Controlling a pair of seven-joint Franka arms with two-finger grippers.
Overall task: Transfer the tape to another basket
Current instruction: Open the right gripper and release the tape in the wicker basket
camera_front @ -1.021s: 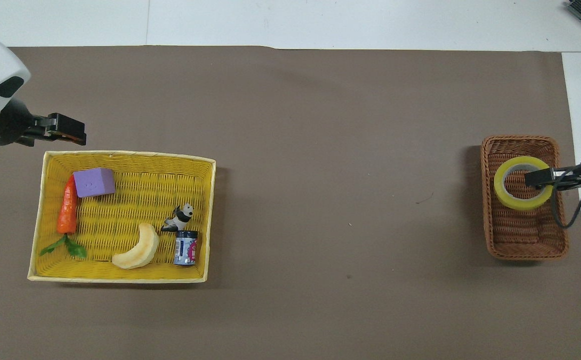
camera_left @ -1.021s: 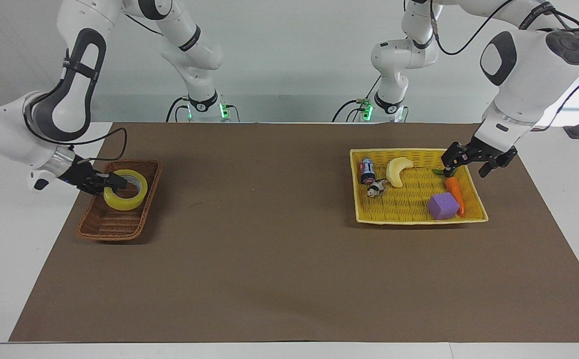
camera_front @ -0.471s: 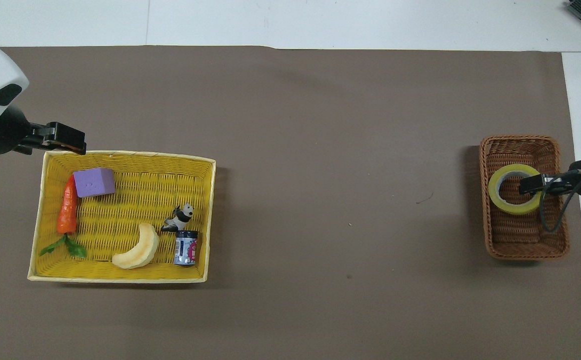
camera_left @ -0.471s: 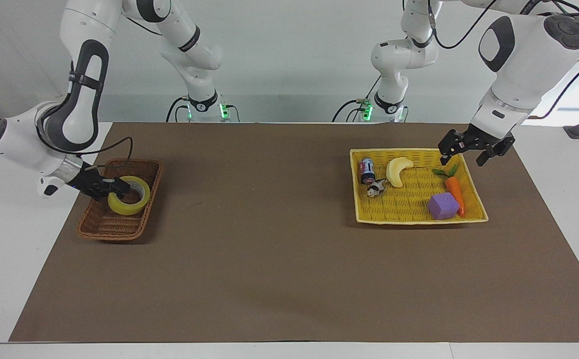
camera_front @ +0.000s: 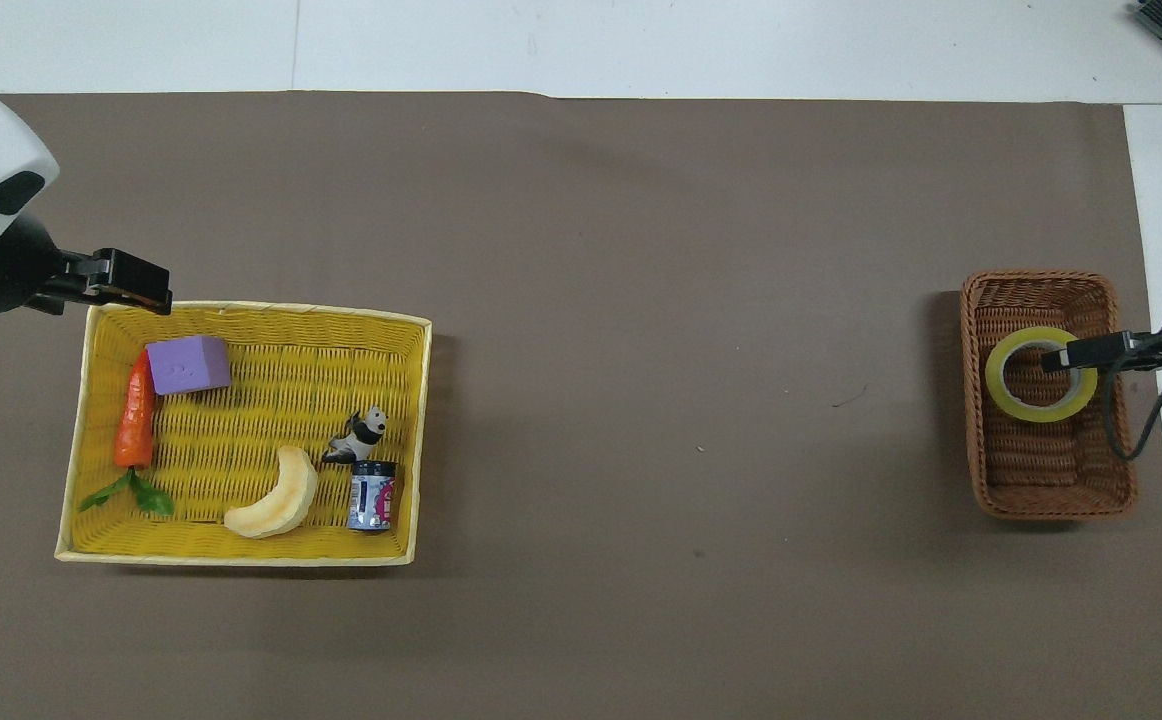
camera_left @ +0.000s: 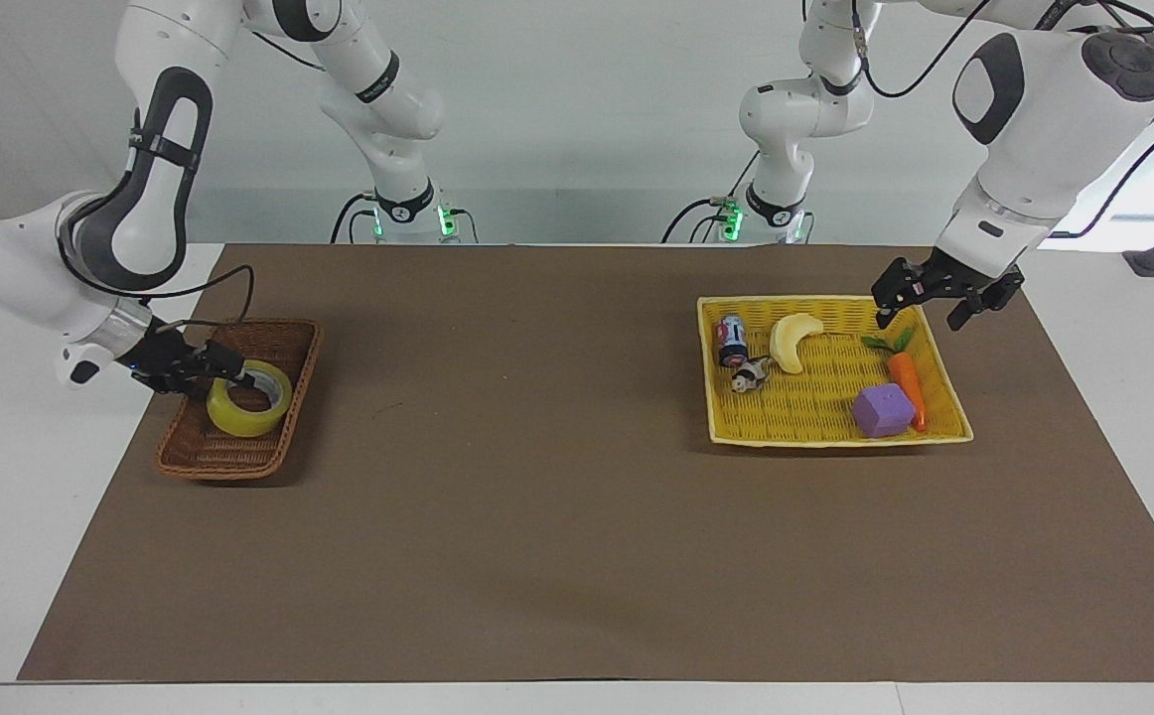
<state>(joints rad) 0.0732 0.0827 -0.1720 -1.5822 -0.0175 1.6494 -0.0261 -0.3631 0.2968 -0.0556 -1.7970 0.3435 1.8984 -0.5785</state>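
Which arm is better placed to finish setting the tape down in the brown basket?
Right. The right gripper is at the tape, which sits low inside the brown basket. The left gripper waits over the yellow basket.

We see bare bench between brown basket and yellow basket: open passage. Yellow basket crowded; brown basket wall hems tape.

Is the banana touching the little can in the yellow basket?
Apart. The overhead view shows a strip of yellow weave between the banana and the can.
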